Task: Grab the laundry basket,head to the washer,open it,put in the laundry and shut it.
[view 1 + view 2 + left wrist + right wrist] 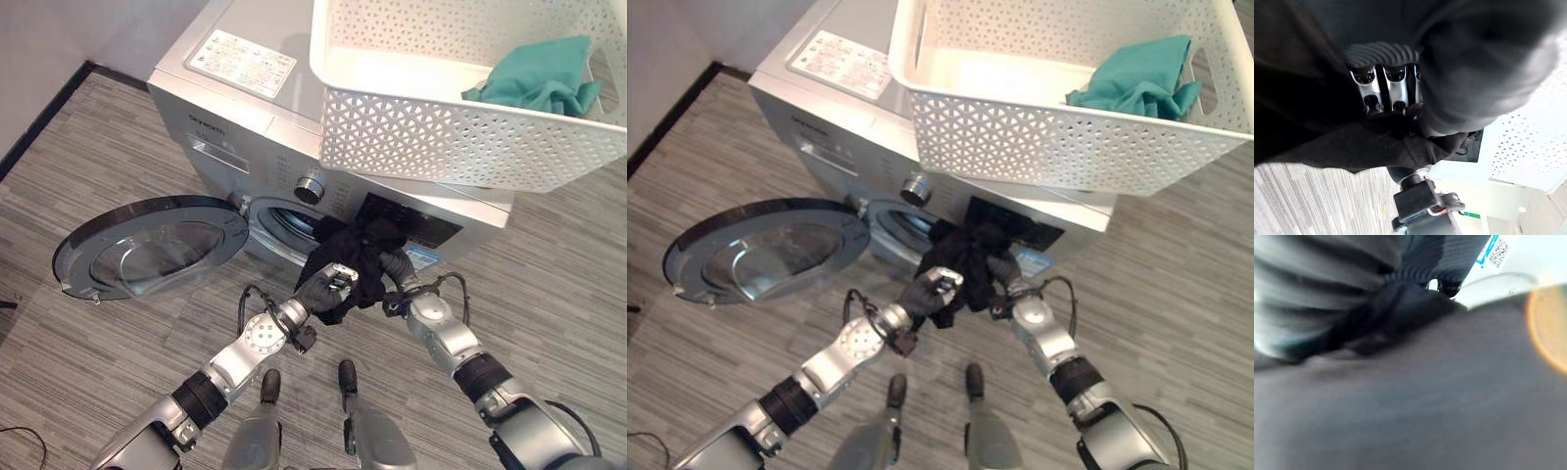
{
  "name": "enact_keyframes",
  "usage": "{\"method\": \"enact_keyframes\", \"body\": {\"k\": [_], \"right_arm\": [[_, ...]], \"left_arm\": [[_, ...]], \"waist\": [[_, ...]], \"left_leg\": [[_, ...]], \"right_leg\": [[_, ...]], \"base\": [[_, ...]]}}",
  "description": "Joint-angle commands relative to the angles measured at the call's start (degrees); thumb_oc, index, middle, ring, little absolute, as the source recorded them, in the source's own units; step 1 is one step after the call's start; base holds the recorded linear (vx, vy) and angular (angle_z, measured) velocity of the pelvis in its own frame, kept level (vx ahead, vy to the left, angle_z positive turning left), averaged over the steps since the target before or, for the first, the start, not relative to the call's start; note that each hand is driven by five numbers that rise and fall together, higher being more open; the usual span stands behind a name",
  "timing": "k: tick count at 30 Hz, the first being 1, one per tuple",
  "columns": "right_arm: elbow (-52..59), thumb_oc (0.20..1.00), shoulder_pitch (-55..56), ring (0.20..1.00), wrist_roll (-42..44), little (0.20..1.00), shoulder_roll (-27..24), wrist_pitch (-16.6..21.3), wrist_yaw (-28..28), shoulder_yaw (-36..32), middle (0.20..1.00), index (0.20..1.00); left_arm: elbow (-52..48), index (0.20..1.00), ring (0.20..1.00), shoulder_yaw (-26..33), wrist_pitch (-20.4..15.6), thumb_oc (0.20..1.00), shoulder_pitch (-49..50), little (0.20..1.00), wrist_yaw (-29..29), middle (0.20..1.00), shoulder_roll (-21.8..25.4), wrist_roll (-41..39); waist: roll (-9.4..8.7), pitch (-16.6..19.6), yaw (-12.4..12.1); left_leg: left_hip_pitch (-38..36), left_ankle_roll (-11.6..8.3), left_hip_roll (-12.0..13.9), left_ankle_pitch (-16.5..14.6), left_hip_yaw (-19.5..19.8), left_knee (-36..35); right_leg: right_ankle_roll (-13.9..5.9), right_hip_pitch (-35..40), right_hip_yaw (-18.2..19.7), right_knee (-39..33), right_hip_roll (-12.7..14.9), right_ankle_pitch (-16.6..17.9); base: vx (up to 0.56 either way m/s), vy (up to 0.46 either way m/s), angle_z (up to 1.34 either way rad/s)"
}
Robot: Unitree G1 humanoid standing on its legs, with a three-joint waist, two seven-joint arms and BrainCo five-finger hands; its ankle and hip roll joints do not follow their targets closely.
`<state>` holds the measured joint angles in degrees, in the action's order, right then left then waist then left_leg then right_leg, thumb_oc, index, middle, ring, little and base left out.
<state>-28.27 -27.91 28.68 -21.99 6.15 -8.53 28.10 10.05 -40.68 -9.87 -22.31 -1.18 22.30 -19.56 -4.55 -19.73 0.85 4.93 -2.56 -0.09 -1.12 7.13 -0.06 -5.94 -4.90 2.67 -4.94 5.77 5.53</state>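
A black garment (361,247) hangs in front of the washer's open drum mouth (290,223), held up between both hands. My left hand (329,288) is shut on its lower edge; in the left wrist view its fingers (1386,90) curl into the dark cloth (1474,63). My right hand (397,265) is pushed into the garment from the right, with the cloth draped over it. The white perforated laundry basket (441,147) stands on top of the silver washer (245,93) and holds a teal cloth (544,78). The round door (147,245) is swung wide open to the left.
A control knob (310,186) and a dark panel (416,227) sit on the washer's front above the drum. Grey striped plank floor (118,147) surrounds the machine. A wall with a dark skirting (39,117) runs along the left.
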Motion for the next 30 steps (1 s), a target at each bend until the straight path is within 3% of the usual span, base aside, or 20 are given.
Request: {"method": "enact_keyframes", "body": {"k": [1, 12, 22, 30], "right_arm": [[0.3, 1.000, -3.4, 1.000, 1.4, 1.000, 1.8, 2.3, 0.4, -1.1, 1.000, 1.000], [3.5, 1.000, 0.8, 1.000, 1.7, 1.000, 1.1, 3.2, 0.8, -4.0, 1.000, 1.000], [10.5, 1.000, 13.9, 1.000, 2.2, 1.000, -2.5, 5.8, 3.3, -12.7, 1.000, 1.000], [13.9, 1.000, 27.6, 1.000, 4.0, 1.000, -4.9, 5.8, 8.9, -21.0, 1.000, 1.000]], "left_arm": [[-3.1, 0.200, 0.200, 1.2, -4.0, 0.200, 1.9, 0.200, 1.1, 0.200, -1.6, 2.0], [-0.2, 0.200, 0.200, 5.3, -4.2, 0.200, 5.2, 0.200, 3.0, 0.200, -0.7, 4.7], [2.5, 0.200, 0.200, 8.9, -4.6, 0.200, 8.6, 0.200, 2.6, 0.200, 0.3, 7.1], [2.6, 0.200, 0.200, 16.0, -4.2, 0.200, 13.4, 0.200, 1.4, 0.200, 0.8, 4.2]], "waist": [[-0.16, 4.0, -1.4], [-0.61, 4.0, -1.4], [-0.85, 4.4, 0.0], [-1.59, 5.1, 1.8]], "left_leg": [[-1.9, 1.06, 2.7, -7.1, -2.0, 3.9], [-1.9, 1.14, 2.7, -7.5, -2.2, 4.3], [-2.1, 1.17, 3.0, -7.8, -2.3, 4.1], [-2.7, 1.31, 3.2, -8.1, -2.9, 4.0]], "right_leg": [[-3.20, -8.5, 0.2, 5.4, 4.4, 0.6], [-3.13, -8.4, 0.0, 5.5, 4.5, 0.5], [-3.13, -8.6, -0.2, 6.0, 4.4, -0.2], [-3.34, -8.3, 0.2, 6.0, 4.5, -0.3]], "base": [[0.00, 0.000, 0.00], [0.00, 0.000, 0.00], [0.00, 0.000, 0.00], [0.00, 0.000, 0.00]]}}
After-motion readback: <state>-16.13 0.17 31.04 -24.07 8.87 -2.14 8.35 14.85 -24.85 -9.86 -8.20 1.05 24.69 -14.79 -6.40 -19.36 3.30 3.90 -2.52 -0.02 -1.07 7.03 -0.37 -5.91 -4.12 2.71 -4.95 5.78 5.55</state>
